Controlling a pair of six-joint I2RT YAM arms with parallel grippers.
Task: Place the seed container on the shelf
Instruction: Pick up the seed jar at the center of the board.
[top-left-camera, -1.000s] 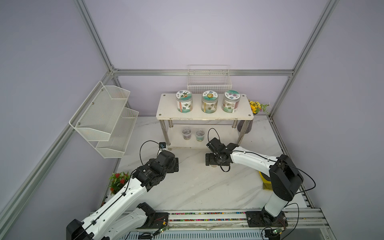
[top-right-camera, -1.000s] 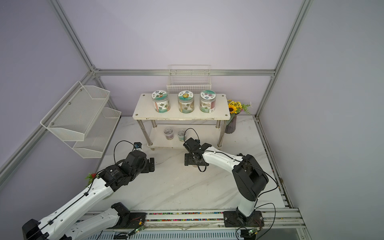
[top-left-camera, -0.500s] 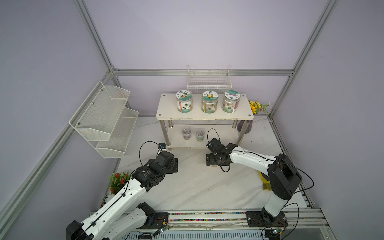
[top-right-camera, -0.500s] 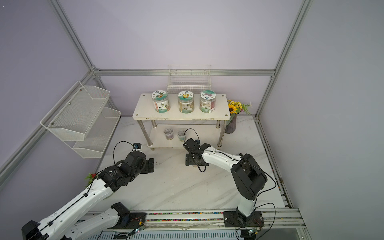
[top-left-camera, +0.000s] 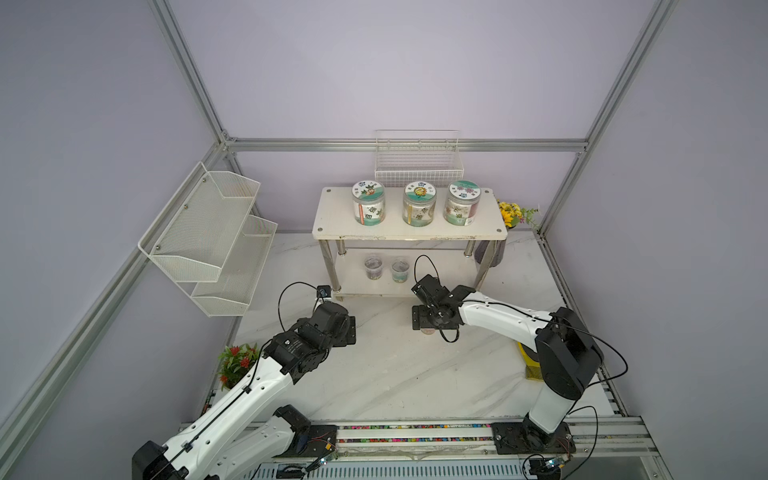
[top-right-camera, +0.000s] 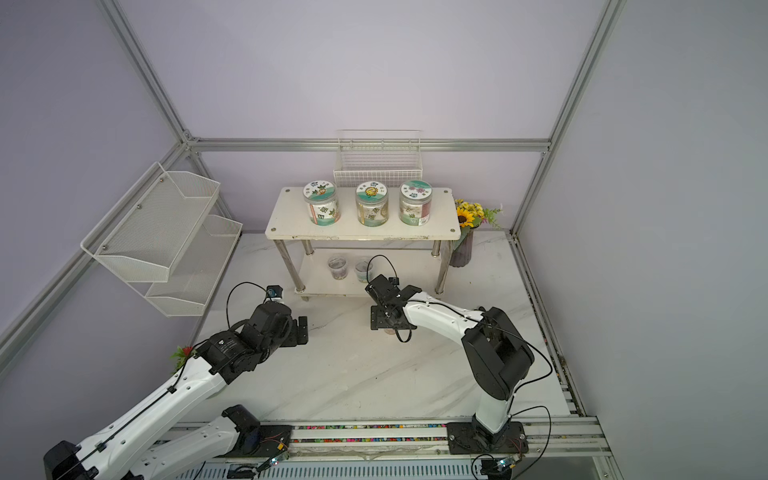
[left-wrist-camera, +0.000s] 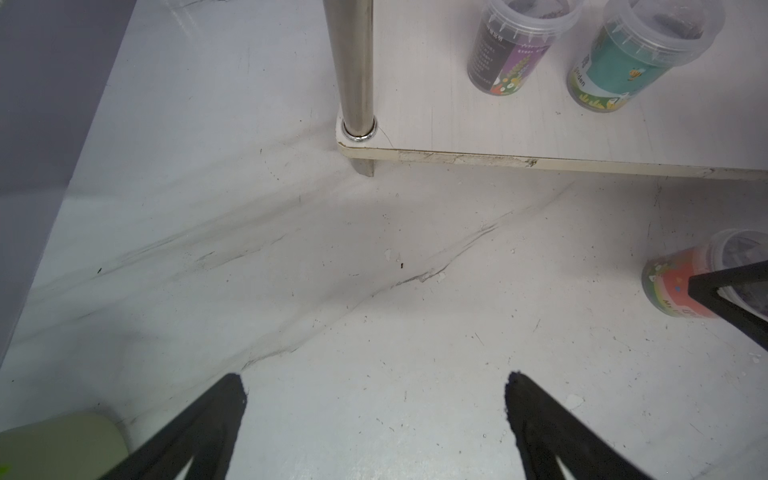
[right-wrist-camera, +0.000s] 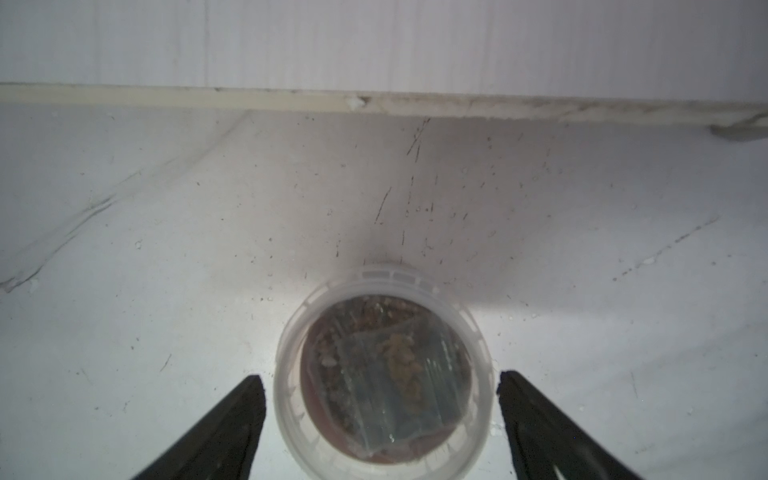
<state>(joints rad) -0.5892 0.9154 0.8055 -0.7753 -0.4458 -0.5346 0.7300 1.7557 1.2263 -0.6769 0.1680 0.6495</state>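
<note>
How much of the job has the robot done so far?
Done: two small cups already sit on the lower board of the shelf. In hand: the right gripper straddles the seed container on the table, jaws open, not yet gripping. The left gripper hovers open. Left: grip, lift and set it on the shelf.

Between our matt black right fingers (right-wrist-camera: 224, 432) we see a container (right-wrist-camera: 382, 374) of clear, ribbed plastic. Beyond them the shelf (right-wrist-camera: 374, 41) is matt white board, chipped at the edge; the table (right-wrist-camera: 166, 208) looks smooth, marbled.
</note>
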